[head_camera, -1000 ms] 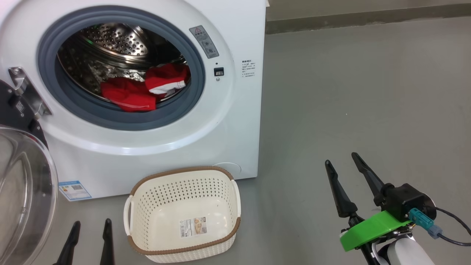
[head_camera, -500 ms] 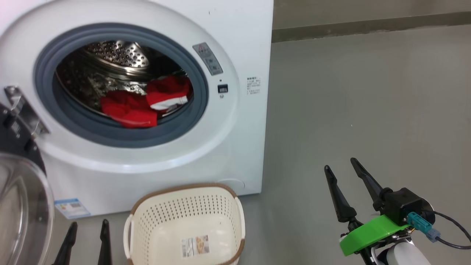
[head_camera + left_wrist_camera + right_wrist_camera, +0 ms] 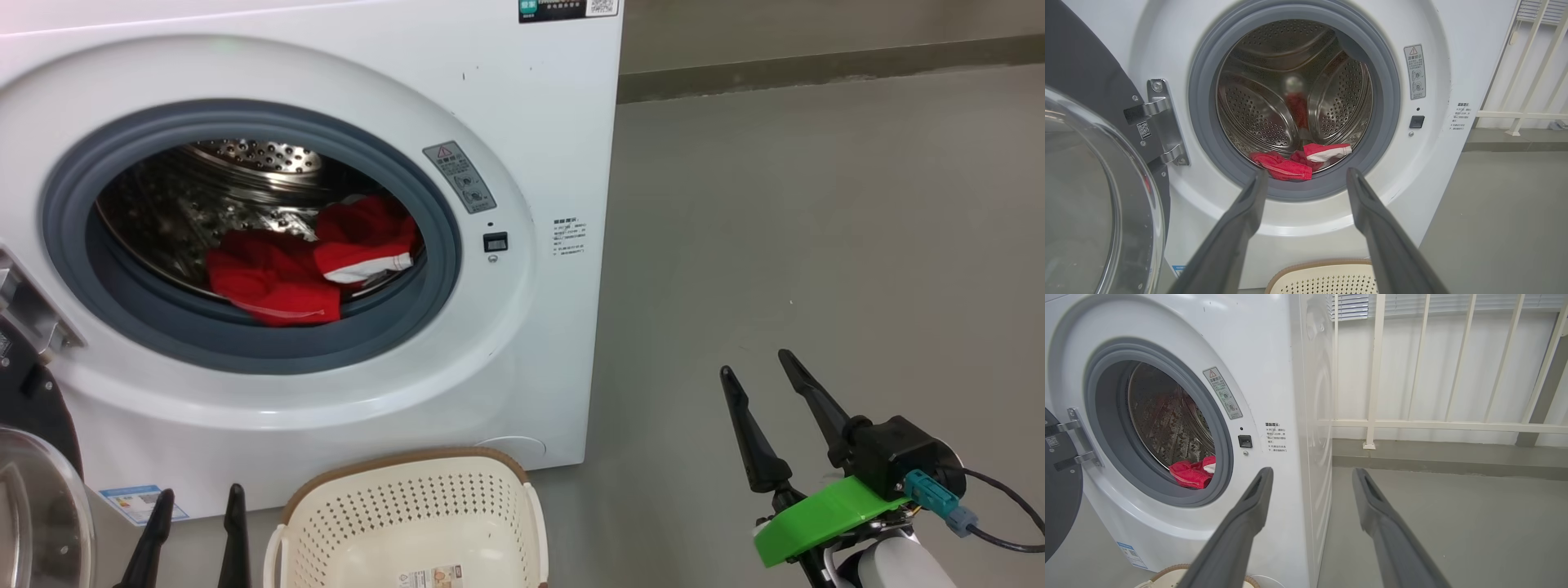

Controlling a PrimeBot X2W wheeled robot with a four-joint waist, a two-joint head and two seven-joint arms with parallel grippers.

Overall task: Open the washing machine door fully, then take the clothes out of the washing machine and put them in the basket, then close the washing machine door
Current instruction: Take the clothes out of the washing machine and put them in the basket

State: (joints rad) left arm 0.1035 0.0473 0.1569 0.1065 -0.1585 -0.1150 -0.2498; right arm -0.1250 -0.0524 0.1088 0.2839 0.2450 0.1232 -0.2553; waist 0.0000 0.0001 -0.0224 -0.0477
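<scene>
The door [image 3: 37, 490] stands swung out left of the machine [image 3: 531, 122]; the clothes [image 3: 277, 282] lie stretched left-to-right at the drum's front lip, above the basket [image 3: 408, 506] on the floor [image 3: 816, 204]. Since a second ago the head view has tipped up, both grippers sinking slightly. Both end effectors, left [image 3: 202, 492] beside the basket and right [image 3: 755, 363] well apart, gape wide and empty.
</scene>
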